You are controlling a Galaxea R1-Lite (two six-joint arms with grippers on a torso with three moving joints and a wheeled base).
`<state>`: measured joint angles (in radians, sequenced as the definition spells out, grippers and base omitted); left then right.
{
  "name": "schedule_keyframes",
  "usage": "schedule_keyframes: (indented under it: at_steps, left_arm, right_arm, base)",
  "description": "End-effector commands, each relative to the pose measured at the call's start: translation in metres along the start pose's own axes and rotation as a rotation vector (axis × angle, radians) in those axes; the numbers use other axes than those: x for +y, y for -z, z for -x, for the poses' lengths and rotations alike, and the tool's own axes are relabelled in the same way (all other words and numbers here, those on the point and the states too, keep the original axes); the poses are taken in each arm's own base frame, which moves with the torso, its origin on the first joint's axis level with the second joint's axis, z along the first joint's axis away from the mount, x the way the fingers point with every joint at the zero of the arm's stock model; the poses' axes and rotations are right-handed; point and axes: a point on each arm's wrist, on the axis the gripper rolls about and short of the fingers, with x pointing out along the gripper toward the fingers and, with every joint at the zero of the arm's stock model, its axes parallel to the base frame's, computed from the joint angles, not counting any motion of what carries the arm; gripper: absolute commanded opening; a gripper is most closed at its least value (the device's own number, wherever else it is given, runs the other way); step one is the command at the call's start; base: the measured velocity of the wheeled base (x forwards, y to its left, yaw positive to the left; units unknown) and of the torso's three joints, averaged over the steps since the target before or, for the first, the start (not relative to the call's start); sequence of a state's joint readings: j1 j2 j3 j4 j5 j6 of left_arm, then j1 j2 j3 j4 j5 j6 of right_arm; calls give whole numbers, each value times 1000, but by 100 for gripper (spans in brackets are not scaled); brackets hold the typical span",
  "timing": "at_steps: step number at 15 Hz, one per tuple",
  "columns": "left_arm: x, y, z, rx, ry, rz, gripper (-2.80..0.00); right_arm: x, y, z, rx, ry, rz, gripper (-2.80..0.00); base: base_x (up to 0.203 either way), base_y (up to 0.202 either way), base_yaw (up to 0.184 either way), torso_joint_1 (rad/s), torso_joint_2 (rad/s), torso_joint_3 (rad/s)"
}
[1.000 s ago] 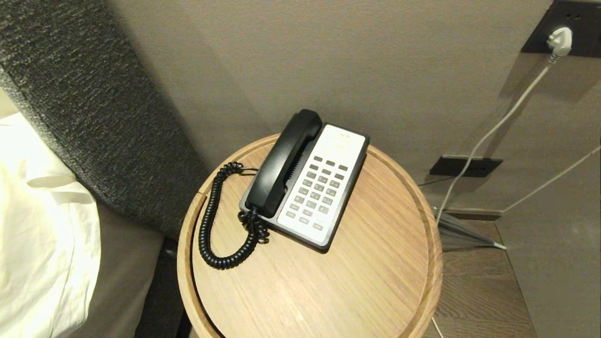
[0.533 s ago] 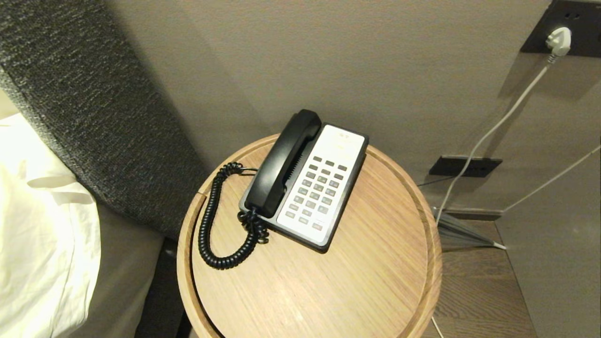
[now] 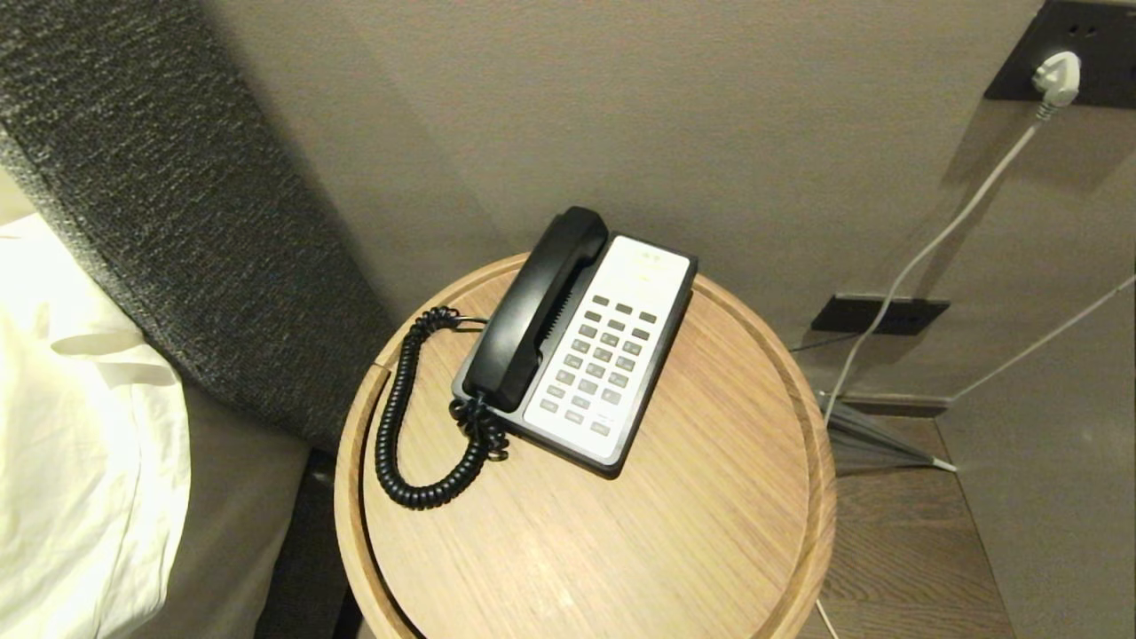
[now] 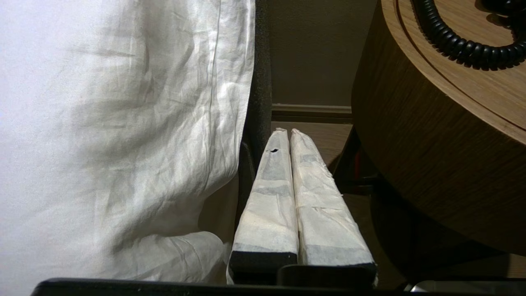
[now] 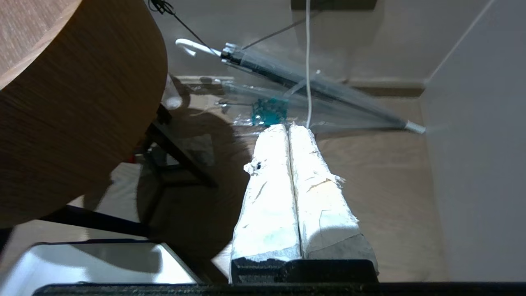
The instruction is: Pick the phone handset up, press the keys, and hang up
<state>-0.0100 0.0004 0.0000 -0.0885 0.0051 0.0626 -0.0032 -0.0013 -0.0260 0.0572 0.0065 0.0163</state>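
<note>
The black phone handset (image 3: 536,309) lies in its cradle on the left side of the phone base (image 3: 612,355), whose grey keys (image 3: 599,366) face up. A black coiled cord (image 3: 401,417) loops from the handset's near end over the round wooden table (image 3: 710,532); part of that cord (image 4: 464,41) shows in the left wrist view. Neither arm appears in the head view. My left gripper (image 4: 286,132) hangs shut and empty below the table's rim, between the bed sheet and the table. My right gripper (image 5: 289,128) is shut and empty, low beside the table's other side, above the floor.
A bed with a white sheet (image 3: 80,426) and a dark fabric headboard (image 3: 177,222) stands left of the table. A folded clear umbrella (image 5: 312,82) lies on the floor at the right, with white cables (image 3: 932,248) running to a wall socket (image 3: 1061,75). The wall is just behind the phone.
</note>
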Motion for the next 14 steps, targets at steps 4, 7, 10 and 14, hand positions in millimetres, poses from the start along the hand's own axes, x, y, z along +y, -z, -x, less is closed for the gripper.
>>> schedule_keyframes:
  at_steps: [4,7,10,14]
  left_arm:
    - [-1,11,-2,38,2,0,-280]
    - [-1,11,-2,38,1,-1,-280]
    - [-1,12,-2,45,7,-8,-280]
    - [-1,11,-2,41,-1,41,-280]
  right_arm:
    - [0,1,0,5,2,-1,-280]
    - [0,1,0,5,2,-1,-280]
    - [0,1,0,5,2,-1,-280]
    - [0,1,0,5,2,-1,-280]
  base:
    - [0,0,0,0,0,0]
    - [0,0,0,0,0,0]
    - [0,0,0,0,0,0]
    - [0,0,0,0,0,0]
